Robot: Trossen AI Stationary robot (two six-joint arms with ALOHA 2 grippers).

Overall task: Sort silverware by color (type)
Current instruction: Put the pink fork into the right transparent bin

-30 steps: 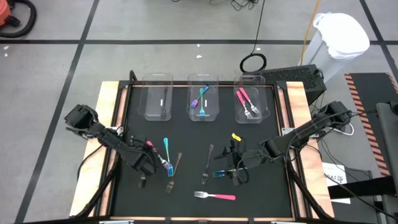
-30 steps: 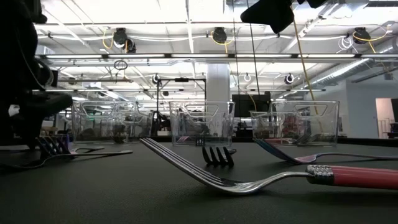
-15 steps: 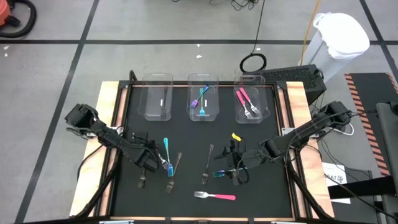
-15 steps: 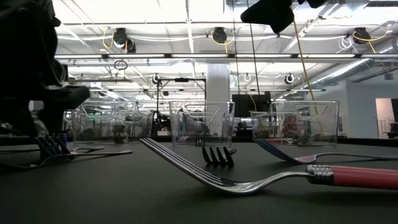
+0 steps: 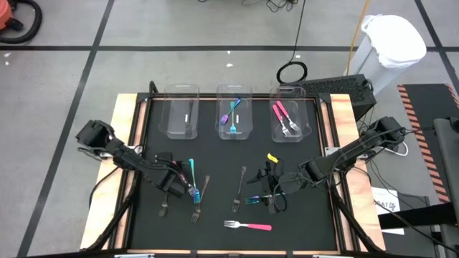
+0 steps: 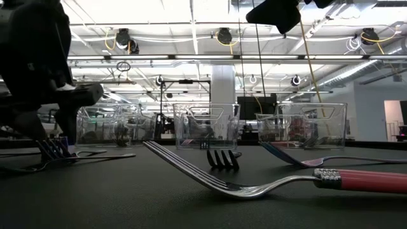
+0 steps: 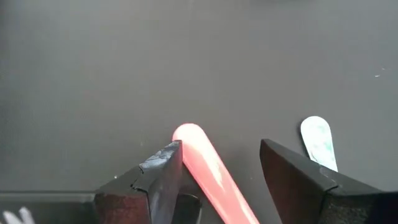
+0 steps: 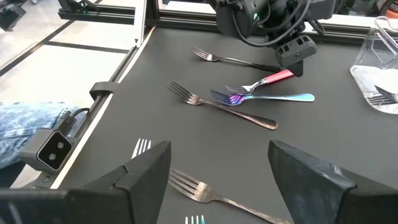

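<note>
Pink handle still on the mat — the left gripper [image 5: 176,174] has been carried inward across the black mat [image 5: 215,154].

A pink-handled fork [image 7: 208,168] lies between the open left fingers [image 7: 163,177], on the mat beside the teal fork [image 5: 192,179]; a trip to the right bin [image 5: 289,123], where pink forks [image 5: 285,118] already lie, has yet to start. The right gripper [image 5: 271,188] is held spread and empty above the teal fork [image 5: 255,200] — unmoved.
</note>
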